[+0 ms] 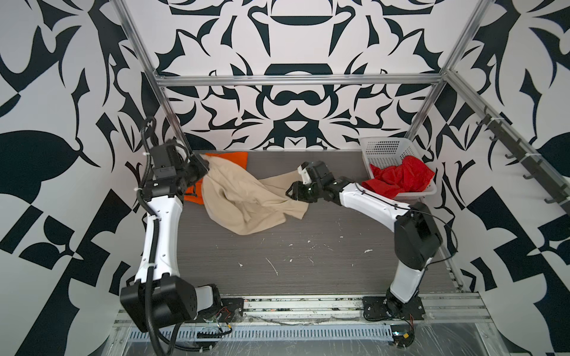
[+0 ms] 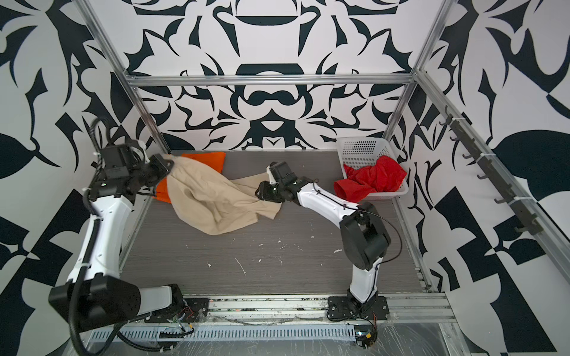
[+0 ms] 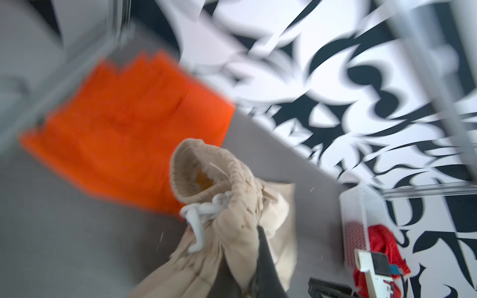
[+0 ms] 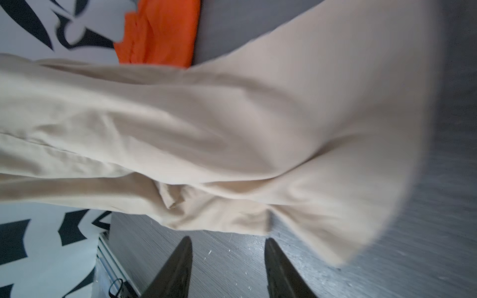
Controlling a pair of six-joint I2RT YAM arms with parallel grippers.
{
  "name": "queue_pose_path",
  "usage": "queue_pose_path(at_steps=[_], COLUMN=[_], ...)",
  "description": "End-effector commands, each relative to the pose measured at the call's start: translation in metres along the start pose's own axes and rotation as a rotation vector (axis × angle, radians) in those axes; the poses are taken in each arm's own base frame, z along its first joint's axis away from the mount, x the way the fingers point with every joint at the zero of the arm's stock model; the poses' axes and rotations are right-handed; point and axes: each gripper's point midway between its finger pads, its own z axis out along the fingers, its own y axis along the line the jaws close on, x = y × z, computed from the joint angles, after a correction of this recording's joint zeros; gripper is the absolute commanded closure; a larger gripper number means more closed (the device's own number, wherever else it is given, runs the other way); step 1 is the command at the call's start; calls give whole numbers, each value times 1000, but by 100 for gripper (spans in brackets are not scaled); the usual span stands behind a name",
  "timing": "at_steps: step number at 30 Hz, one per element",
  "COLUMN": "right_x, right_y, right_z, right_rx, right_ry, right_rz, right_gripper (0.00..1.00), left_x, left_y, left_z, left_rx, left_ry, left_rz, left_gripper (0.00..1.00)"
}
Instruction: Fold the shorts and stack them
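The beige shorts (image 1: 246,200) (image 2: 212,200) lie crumpled across the back left of the table, one end lifted. My left gripper (image 1: 205,166) (image 3: 258,229) is shut on their gathered waistband by the white drawstring (image 3: 198,219). Partly under them, the orange shorts (image 1: 229,158) (image 3: 129,129) lie flat at the back left corner. My right gripper (image 1: 290,191) (image 4: 228,241) stands open just off the beige cloth's right edge (image 4: 232,129), with only bare table between its fingers. The red shorts (image 1: 401,178) (image 2: 373,180) spill over the front rim of the basket.
A white perforated basket (image 1: 382,151) (image 2: 361,148) stands at the back right corner. Metal frame posts (image 1: 172,117) rise at the back corners. The grey table (image 1: 308,265) shows white scuff marks across its front half.
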Motion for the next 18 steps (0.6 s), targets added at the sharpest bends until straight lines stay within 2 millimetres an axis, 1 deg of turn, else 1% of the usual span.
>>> queue_pose_path(at_steps=[1,2,3,4,5,7,9,10,11,12,13,14,15,16,17,18], right_x=[-22,-27,-34,-38,-43,-48,-47,-45,-40,-35,-29,-22,-15,-8,0,8], right_y=[2,-1,-6,-10,-17,-32,-52,-60,-71,-80,-88,-96,-101,-106,-111,-115], right_z=[-29,-34,-41,-46,-53,-65,-76,-81,-86,-91,-94,-98,-103,-106,-109,-111], right_rx=[-28,-31,-37,-39,-37,-21,7,20,37,56,77,103,129,155,177,195], right_ry=[-48,-59,-73,-82,-97,-124,-139,-144,-143,-141,-135,-127,-119,-107,-92,-71], right_rz=[-21,-13,-2,9,20,44,77,91,108,119,128,129,122,115,110,110], right_gripper=[50,50,50,50,50,50,50,50,49,49,49,49,49,49,49,47], left_x=[-30,-31,-29,-24,-12,19,67,92,121,153,179,208,234,250,264,272], left_y=[-41,-52,-66,-77,-93,-116,-135,-140,-145,-150,-151,-151,-149,-146,-141,-137], left_z=[-32,-24,-21,-16,-9,6,22,28,33,35,37,37,36,34,31,28], left_rx=[-12,-9,-2,-5,7,10,39,57,75,105,114,122,139,145,144,147], left_ry=[-100,-93,-92,-86,-67,-16,74,123,179,241,292,346,408,448,488,511], left_rz=[234,284,352,411,483,605,690,716,732,756,776,786,776,754,709,671], left_gripper=[100,100,100,100,100,100,100,99,96,90,83,73,59,54,46,40])
